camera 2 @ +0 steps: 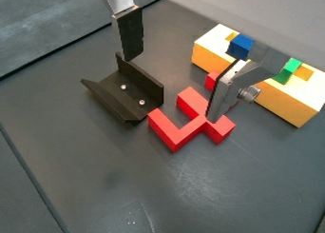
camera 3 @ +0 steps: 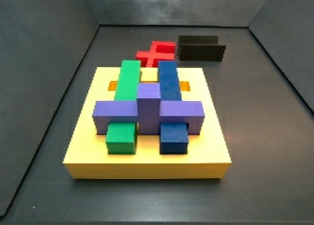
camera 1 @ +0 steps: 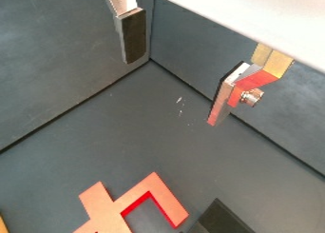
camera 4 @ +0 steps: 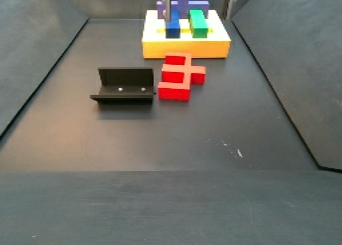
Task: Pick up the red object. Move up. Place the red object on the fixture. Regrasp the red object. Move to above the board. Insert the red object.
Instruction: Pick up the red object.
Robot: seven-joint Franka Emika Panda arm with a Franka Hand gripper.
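Note:
The red object (camera 2: 184, 125) is a bright red cross-shaped block lying flat on the dark floor, between the fixture (camera 2: 124, 92) and the board (camera 2: 260, 85). Both side views show it too, the red object (camera 4: 178, 75) beside the fixture (camera 4: 123, 86), and the red object (camera 3: 156, 52) behind the board (camera 3: 147, 153). My gripper (camera 2: 176, 83) hangs open above the floor with nothing between its fingers. One finger (camera 2: 226, 92) stands over the block's edge, the opposite finger (camera 2: 129, 32) above the fixture. In a wrist view the gripper (camera 1: 174, 85) is above the red object (camera 1: 127, 208).
The yellow board carries a purple cross block (camera 3: 147, 109), a green bar (camera 3: 124, 100) and a blue bar (camera 3: 171, 100). Dark walls (camera 4: 40, 79) close in the floor on the sides. Small white marks (camera 4: 234, 149) dot the floor.

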